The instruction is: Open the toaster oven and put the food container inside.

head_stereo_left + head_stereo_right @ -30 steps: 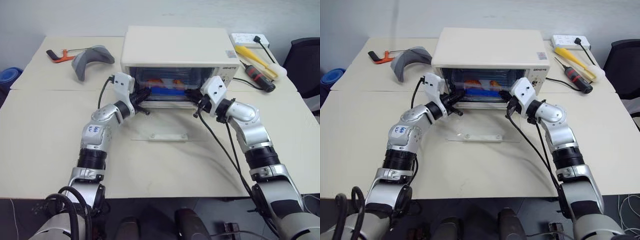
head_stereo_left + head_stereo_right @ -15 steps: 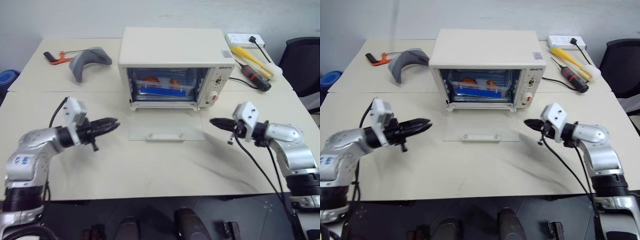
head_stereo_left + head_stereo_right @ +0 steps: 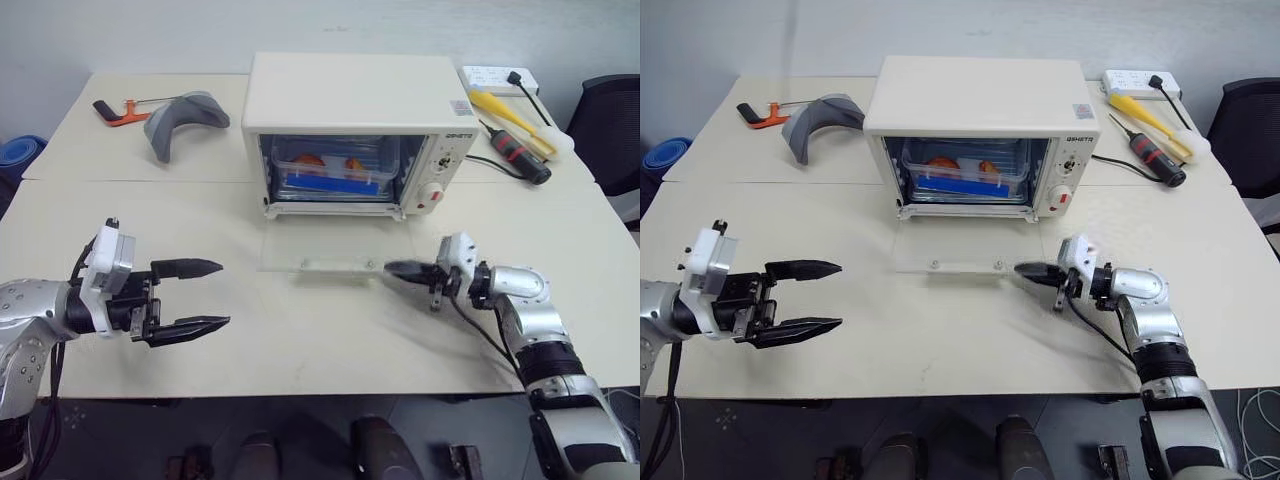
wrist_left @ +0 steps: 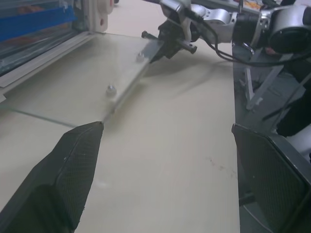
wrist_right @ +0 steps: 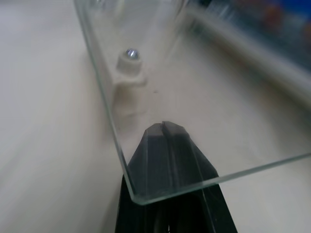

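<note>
The oven (image 3: 355,130) stands at the back of the desk (image 3: 300,350) with its glass door (image 3: 335,245) dropped flat toward the robot. The container (image 3: 330,172) already sits inside on the rack, its long axis running side to side across the cavity. What is left, as I judge it, is to swing the door up, and that turns on the door's back edge. The right gripper (image 3: 393,269), fingers closed to a point, lies level with its tip at the right front corner of the glass; in the right wrist view the tip sits under that corner. The left gripper (image 3: 190,295) hangs wide open and holding nothing, well off to the left of the door, so the right arm is far nearer. The door's long edge and its handle (image 3: 335,264) run side to side, leftward from the right gripper.
</note>
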Robot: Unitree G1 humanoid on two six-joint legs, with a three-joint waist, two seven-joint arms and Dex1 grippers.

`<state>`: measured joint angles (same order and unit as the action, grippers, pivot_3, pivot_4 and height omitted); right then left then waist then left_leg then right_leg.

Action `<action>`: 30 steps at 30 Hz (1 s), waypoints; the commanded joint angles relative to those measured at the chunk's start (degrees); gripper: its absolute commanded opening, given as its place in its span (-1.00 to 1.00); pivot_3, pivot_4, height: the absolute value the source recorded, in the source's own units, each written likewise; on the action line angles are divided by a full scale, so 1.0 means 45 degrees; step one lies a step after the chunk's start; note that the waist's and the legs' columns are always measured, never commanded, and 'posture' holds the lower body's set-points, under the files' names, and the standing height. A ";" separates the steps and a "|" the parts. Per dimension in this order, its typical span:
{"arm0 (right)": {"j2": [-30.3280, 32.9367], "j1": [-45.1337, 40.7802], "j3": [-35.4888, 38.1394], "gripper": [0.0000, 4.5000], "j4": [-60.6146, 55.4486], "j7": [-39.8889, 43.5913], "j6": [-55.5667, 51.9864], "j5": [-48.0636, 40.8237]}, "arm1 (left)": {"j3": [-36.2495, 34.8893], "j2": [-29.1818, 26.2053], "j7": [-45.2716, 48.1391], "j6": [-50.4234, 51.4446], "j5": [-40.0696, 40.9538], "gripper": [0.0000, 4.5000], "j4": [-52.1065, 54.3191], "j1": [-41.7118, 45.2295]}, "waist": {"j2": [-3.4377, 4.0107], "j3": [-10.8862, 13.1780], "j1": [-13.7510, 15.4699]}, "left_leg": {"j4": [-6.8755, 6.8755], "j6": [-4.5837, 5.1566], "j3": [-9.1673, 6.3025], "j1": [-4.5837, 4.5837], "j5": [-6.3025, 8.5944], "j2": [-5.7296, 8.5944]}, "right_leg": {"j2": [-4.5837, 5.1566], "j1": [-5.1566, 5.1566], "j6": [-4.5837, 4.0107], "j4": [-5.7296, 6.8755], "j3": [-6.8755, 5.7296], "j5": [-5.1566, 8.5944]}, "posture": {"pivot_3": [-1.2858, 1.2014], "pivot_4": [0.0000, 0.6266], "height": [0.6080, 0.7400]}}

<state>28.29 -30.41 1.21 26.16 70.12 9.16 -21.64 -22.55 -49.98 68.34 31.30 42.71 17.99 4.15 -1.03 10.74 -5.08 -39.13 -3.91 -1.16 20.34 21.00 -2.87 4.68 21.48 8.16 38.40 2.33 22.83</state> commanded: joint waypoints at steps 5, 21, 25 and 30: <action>-0.1034 -0.1126 0.1513 -1.00 -0.3424 -0.2317 -0.2886 -0.2713 | -0.0596 0.0634 -0.0761 -0.0610 0.0150 0.98 -0.0350 0.0096 | 0.0007 0.0004 0.0000 | -0.0005 -0.0002 -0.0021 -0.0011 -0.0001 0.0001 | -0.0001 0.0011 -0.0001 -0.0019 0.0010 0.0000 | 0.03 -0.52 1.00; 0.2289 0.1937 0.1582 0.11 -0.6193 0.1224 -0.1697 -0.1893 | -0.0181 0.1037 -0.0475 -0.5570 -0.3045 1.00 -0.1491 -0.1170 | 0.0010 0.0006 0.0001 | 0.0015 0.0029 0.0017 0.0033 0.0016 0.0017 | 0.0022 0.0004 0.0005 -0.0100 -0.0043 -0.0006 | 0.03 -0.52 1.00; 0.2660 0.3580 0.1597 0.77 -0.6236 0.2021 -0.0587 -0.1626 | -0.0358 0.1172 -0.0376 -0.6419 -0.3324 1.00 -0.1835 -0.2047 | 0.0010 0.0006 0.0088 | 0.0009 0.0030 0.0028 0.0005 0.0017 0.0015 | 0.0023 -0.0001 0.0007 -0.0090 -0.0019 -0.0009 | 0.03 -0.52 1.00; 0.2636 0.4003 0.1522 0.98 -0.5752 0.1881 0.0022 -0.1157 | -0.0095 0.1427 -0.0594 -0.6746 -0.3279 1.00 -0.2038 -0.2304 | 0.0010 0.0006 0.0123 | 0.0003 0.0029 0.0029 0.0004 0.0016 0.0020 | 0.0026 -0.0008 0.0020 -0.0098 -0.0006 -0.0027 | 0.03 -0.52 1.00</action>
